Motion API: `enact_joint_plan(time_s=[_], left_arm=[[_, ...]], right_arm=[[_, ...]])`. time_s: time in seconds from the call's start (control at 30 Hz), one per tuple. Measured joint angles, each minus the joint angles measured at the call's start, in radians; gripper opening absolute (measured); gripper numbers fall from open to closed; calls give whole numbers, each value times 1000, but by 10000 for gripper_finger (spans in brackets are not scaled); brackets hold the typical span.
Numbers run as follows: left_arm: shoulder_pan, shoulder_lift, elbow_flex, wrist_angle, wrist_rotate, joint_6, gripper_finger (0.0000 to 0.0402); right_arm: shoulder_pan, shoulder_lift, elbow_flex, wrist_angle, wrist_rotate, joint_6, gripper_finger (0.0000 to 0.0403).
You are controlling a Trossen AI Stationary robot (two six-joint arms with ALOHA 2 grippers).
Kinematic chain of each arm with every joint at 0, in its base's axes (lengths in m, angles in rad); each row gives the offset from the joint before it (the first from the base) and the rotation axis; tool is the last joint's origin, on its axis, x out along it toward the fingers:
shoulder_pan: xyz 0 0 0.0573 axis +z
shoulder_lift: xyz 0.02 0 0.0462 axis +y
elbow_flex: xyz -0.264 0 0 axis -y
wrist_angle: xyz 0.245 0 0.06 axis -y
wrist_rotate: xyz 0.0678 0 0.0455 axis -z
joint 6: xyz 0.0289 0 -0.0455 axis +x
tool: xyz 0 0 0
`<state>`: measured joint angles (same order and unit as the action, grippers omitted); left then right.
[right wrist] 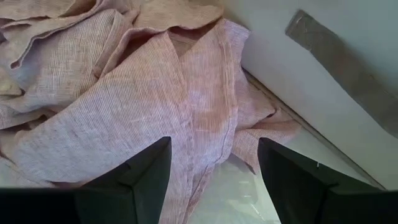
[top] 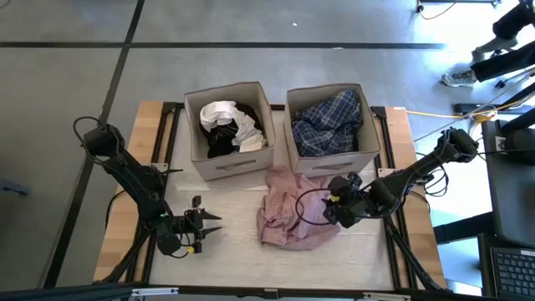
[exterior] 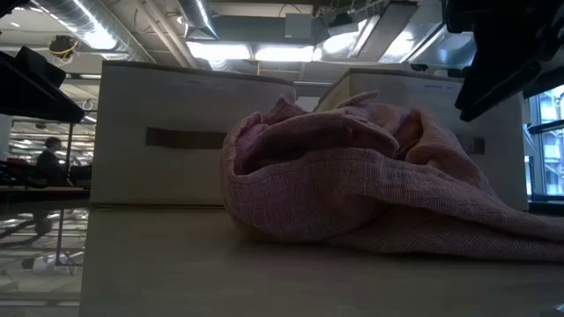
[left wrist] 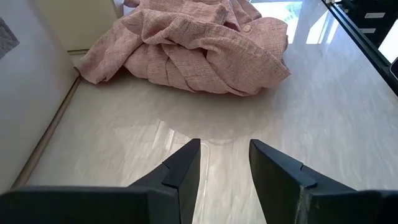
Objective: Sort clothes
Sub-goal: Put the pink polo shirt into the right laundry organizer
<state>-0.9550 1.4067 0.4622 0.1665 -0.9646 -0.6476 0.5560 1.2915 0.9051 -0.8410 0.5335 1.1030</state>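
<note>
A dusty-pink garment (top: 288, 213) lies crumpled on the table in front of the right beige box (top: 330, 163); it also shows in the low view (exterior: 370, 176) and in both wrist views (left wrist: 193, 50) (right wrist: 124, 93). A blue-plaid piece (top: 330, 125) fills the right box. White (top: 226, 113) and black (top: 219, 144) pieces lie in the left box (top: 230, 165). My right gripper (top: 328, 211) (right wrist: 214, 162) is open, just above the pink garment's right edge. My left gripper (top: 216, 219) (left wrist: 224, 155) is open and empty, low over the bare table left of the garment.
The two boxes stand side by side at the table's far middle, close behind the garment. Bare tabletop (top: 226, 251) lies in front of and left of the garment. Wooden strips (top: 138, 167) run along the table's left and right edges.
</note>
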Motion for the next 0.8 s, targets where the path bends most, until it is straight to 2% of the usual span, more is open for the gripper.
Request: enact_joint_plan(time_s=[0.63,0.8], left_arm=[[0,0,0,-3,0,0,127],[0,0,0,-3,0,0,127]], right_arm=[[0,98,0,-3,-20,16,240],[-4,127,0,1,57,70,240]])
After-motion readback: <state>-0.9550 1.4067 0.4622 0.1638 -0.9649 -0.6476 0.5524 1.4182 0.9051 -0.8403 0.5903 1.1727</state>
